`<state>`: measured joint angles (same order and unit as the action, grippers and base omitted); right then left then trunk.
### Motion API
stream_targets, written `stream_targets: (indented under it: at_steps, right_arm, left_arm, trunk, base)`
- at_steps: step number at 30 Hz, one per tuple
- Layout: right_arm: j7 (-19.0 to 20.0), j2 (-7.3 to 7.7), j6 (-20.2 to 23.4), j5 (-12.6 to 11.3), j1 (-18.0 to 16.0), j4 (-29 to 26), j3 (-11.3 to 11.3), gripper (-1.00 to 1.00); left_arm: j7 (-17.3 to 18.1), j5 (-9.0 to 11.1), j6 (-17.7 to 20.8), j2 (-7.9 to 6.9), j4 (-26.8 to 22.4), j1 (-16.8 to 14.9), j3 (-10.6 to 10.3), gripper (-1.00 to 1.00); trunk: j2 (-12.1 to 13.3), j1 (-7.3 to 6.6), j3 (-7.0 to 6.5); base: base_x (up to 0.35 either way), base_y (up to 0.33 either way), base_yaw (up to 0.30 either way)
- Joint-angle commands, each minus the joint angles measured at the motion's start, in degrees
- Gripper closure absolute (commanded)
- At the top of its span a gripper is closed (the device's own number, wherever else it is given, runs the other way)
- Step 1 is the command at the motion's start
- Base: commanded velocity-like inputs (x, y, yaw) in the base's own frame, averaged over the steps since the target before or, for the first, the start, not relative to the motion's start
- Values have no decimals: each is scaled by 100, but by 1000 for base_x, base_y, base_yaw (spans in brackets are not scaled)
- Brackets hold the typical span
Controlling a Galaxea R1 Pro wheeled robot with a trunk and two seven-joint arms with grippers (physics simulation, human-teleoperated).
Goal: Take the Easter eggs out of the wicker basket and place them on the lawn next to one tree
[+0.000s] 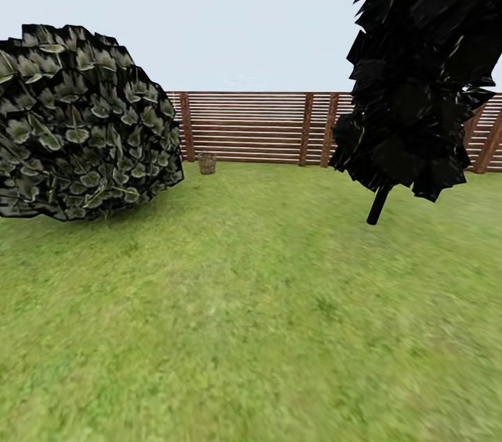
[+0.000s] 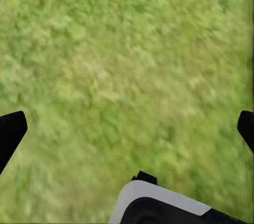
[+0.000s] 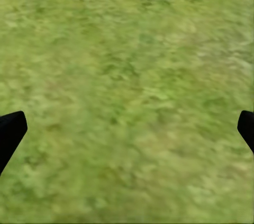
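A big round bush (image 1: pixel 77 125) with pale-veined dark leaves sits at the left. At the right, a dark, almost black conifer (image 1: pixel 425 72) leans on a thin tilted trunk, its top cut off by the frame. Behind both runs a brown slatted wooden fence (image 1: pixel 258 127) with upright posts, spanning the gap between them. Above the fence is pale, hazy blue sky (image 1: pixel 209 3).
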<state>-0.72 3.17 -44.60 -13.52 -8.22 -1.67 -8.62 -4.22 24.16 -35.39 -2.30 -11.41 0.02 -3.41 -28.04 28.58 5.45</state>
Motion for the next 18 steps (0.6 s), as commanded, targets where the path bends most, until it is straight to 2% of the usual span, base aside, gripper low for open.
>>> stream_targets:
  at_steps: [1, 10, 18]
  right_arm:
    - [-7, -1, -13, 42, -4, 4, -44, -100]
    - [-7, -1, -13, 42, -4, 5, -44, -100]
    - [-7, -1, 0, 43, -4, 8, -44, -100]
  left_arm:
    - [-44, 1, -9, -1, -8, -1, -37, -100]
    - [-44, 1, -6, -7, -7, -2, -37, -100]
    - [-36, 1, -8, -8, -6, -2, -37, -100]
  trunk:
    - [-9, 6, 10]
    - [-9, 6, 10]
    - [-9, 6, 10]
  base:
    - [320, -157, 0]
    - [320, -146, 0]
    - [330, -28, 0]
